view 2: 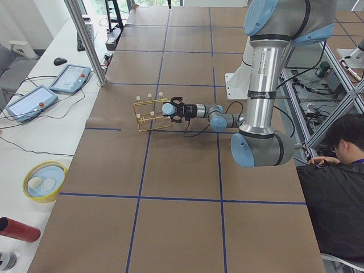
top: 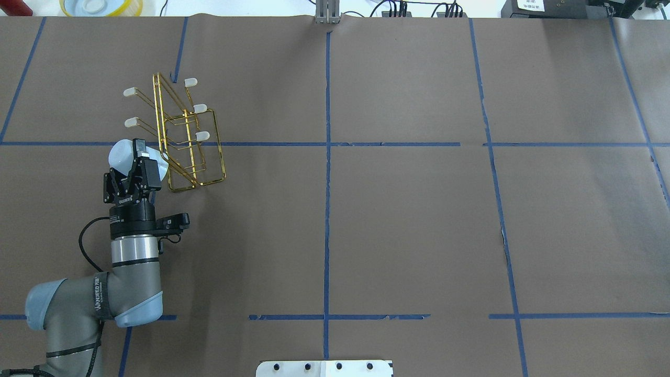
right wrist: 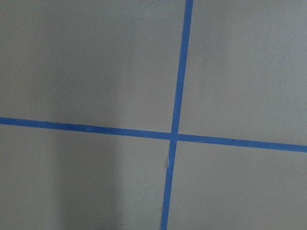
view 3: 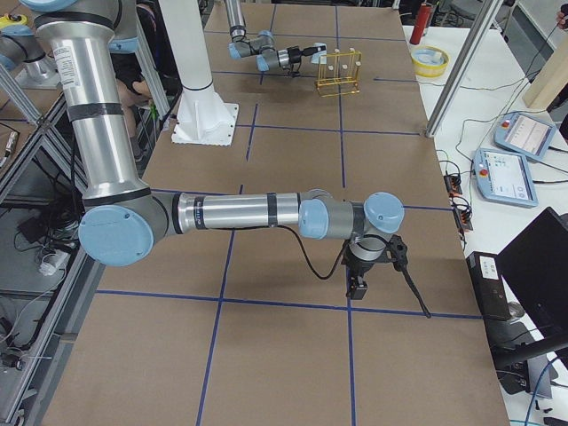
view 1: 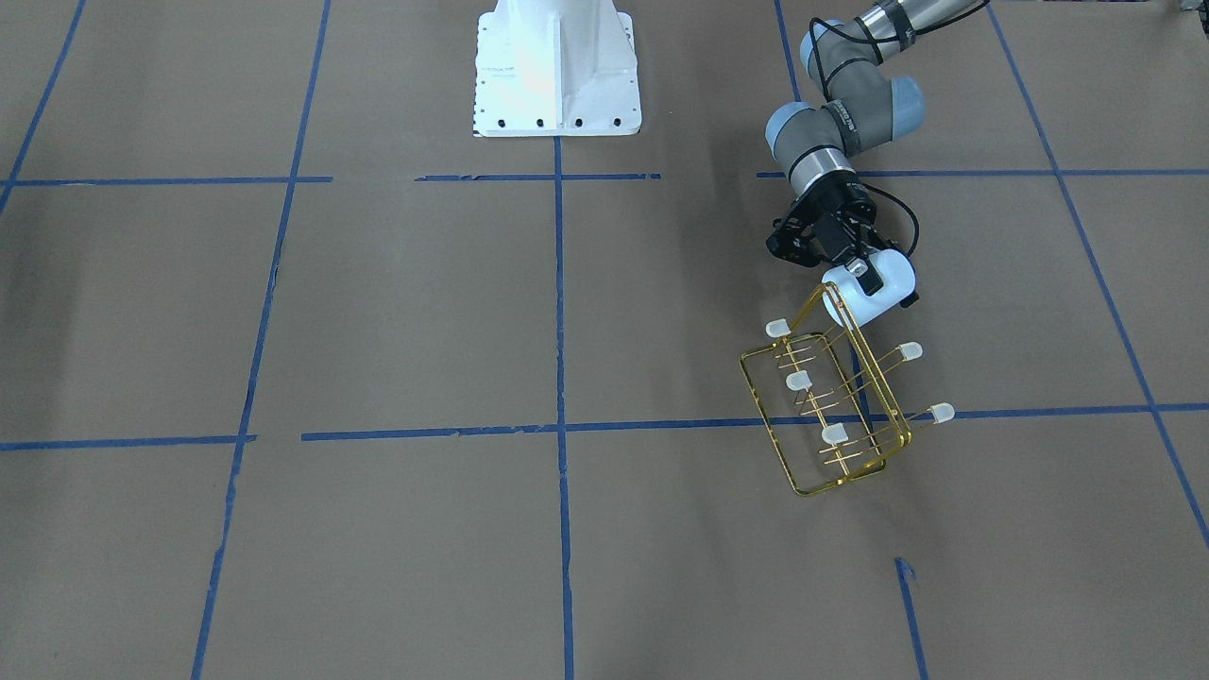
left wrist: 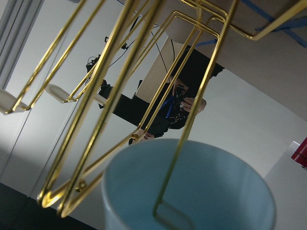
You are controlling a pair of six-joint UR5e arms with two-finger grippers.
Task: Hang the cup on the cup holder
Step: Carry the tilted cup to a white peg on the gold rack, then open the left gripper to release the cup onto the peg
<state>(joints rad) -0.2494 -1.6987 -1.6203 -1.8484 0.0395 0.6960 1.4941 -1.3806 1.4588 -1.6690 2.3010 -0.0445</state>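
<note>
My left gripper [top: 137, 157] is shut on the pale blue-white cup [top: 121, 153], which lies on its side with its mouth toward the gold wire cup holder [top: 189, 137]. In the front view the cup [view 1: 886, 286] touches the holder's [view 1: 820, 416] upper corner. In the left wrist view a gold prong [left wrist: 192, 120] reaches into the cup's open mouth [left wrist: 206, 187]. Five capped prongs show free; the sixth is hidden at the cup. My right gripper [view 3: 359, 284] shows only in the exterior right view, low over the table; I cannot tell whether it is open.
The white robot base [view 1: 557, 71] stands at the table's robot side. A yellow bowl [view 2: 44, 181], a red cylinder [view 2: 17, 229] and control tablets [view 2: 69, 77] lie on the side bench. A seated person [view 2: 341, 170] is beside the table. Blue tape lines [right wrist: 176, 120] cross the brown paper.
</note>
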